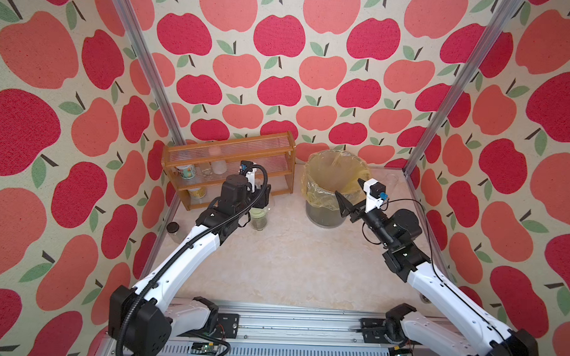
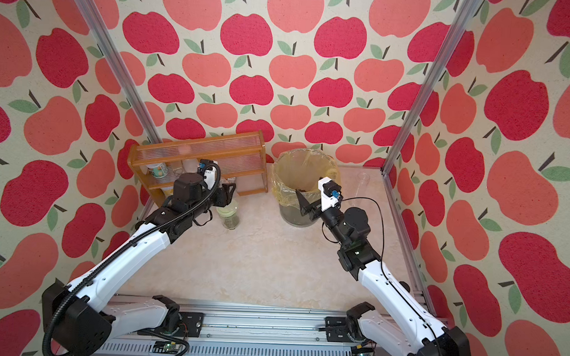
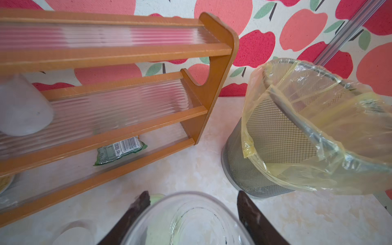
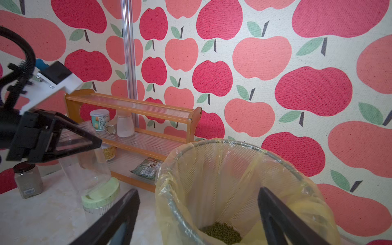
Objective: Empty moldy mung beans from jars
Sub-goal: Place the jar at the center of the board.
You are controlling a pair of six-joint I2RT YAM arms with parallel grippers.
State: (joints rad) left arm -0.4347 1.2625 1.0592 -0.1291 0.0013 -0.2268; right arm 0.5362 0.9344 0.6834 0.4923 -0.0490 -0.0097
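My left gripper [image 1: 263, 192] [image 3: 193, 194] is shut on a clear tall jar [image 4: 84, 161] [image 3: 191, 220] that looks empty. It hangs just over a squat jar with a pale green lid [image 4: 101, 193] [image 1: 259, 218] [image 2: 228, 216], which has olive-green mung beans showing through its wall. My right gripper [image 1: 348, 187] [image 2: 309, 186] [image 4: 197, 191] is open and holds nothing, above the near rim of the mesh bin [image 1: 310, 173] [image 4: 233, 144]. A small heap of mung beans [image 4: 222, 230] lies in the bin's yellow liner. A slim clear jar [image 1: 391, 181] [image 2: 363, 180] stands by the back right post.
A wooden rack [image 1: 229, 144] [image 3: 212, 63] with tubs and a green packet [image 3: 118, 150] stands against the back wall, left of the bin. A small jar with a dark brown cap [image 1: 173, 230] [image 4: 27, 182] sits by the left wall.
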